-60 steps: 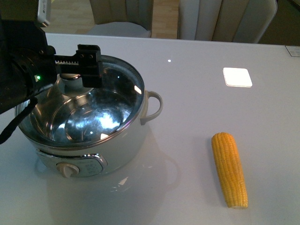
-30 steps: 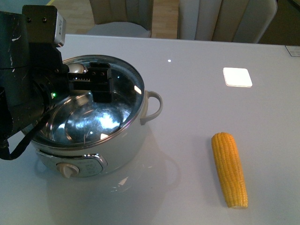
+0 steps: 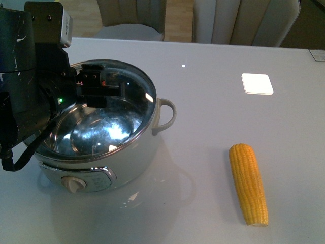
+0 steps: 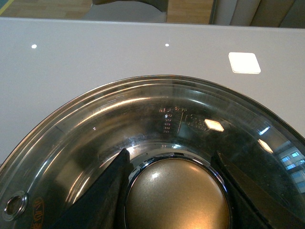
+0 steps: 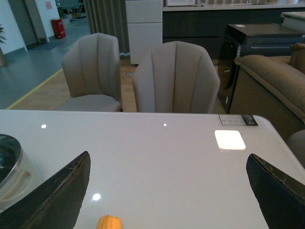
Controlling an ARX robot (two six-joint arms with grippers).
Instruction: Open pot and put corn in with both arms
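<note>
The white pot stands at the table's left, with its control knob facing me and a cream handle on its right. Its glass lid covers the steel bowl. My left gripper is above the lid, and in the left wrist view it is shut on the bronze lid knob, one finger on each side. The yellow corn lies on the table to the right, apart from the pot. My right gripper is open and empty above the table, with the corn's tip below it.
A white square patch lies on the table at the back right. Beige chairs stand behind the table's far edge. The pot's rim shows at the edge of the right wrist view.
My left gripper has closed on the lid knob. The lid, the pot and the corn sit where they were.
</note>
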